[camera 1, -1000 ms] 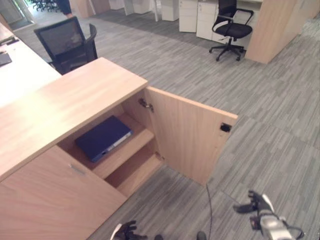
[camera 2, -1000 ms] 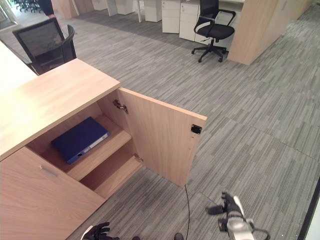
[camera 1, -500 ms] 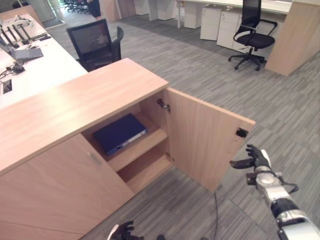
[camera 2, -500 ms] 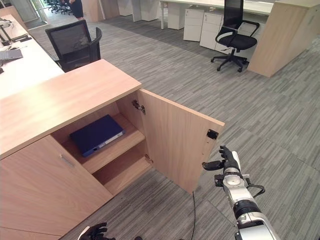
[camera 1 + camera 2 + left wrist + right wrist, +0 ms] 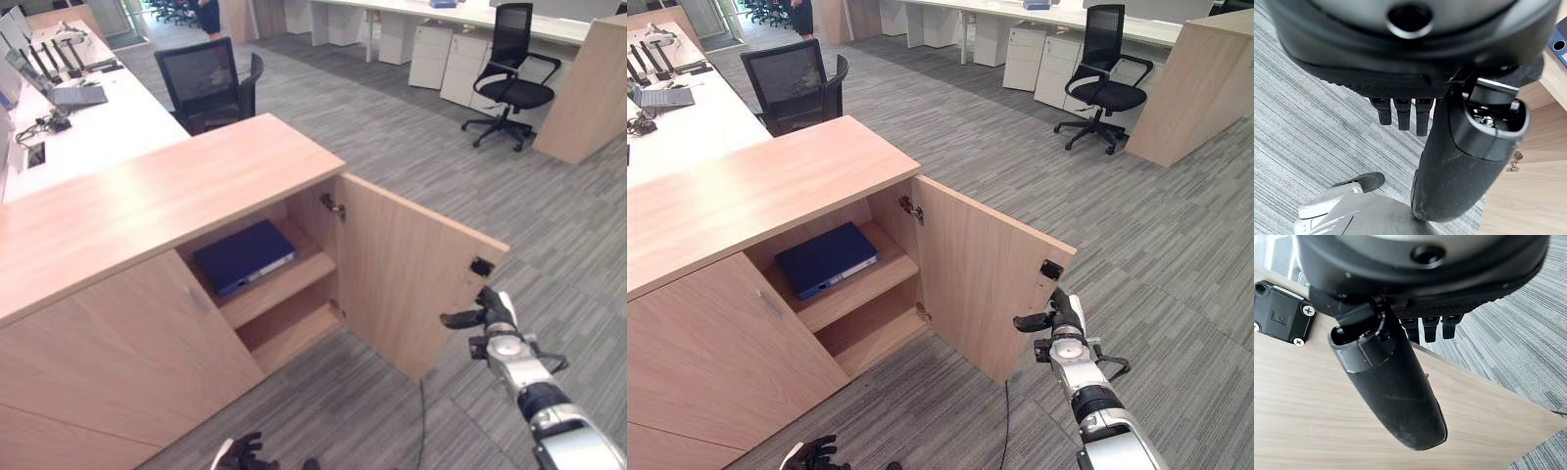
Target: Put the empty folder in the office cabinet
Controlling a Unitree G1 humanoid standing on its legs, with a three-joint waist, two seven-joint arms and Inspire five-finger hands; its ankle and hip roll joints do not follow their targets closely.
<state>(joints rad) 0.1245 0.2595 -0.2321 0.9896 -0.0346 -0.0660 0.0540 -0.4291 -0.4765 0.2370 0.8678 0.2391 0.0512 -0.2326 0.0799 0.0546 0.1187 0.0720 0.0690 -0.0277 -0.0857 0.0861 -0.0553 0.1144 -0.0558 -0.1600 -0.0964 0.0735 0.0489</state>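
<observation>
My right hand (image 5: 1059,315) has its fingers relaxed and apart, thumb out, holding nothing, just beside the free edge of the open light wooden cabinet door (image 5: 985,279). My left hand (image 5: 242,453) hangs low near the grey striped carpet (image 5: 411,147), fingers loosely curled and empty. I see the dark blue flat folder (image 5: 244,257) lying on the cabinet's upper shelf (image 5: 279,291).

The cabinet (image 5: 167,186) is pale wood-grain board with a smooth matt face, and its open door (image 5: 411,269) carries a black plastic catch (image 5: 1281,316) fixed with metal screws. The folder (image 5: 245,257) has a smooth dark-blue cover. The floor (image 5: 411,137) is grey ribbed carpet. The right robot hand (image 5: 1391,396) looks matt black.
</observation>
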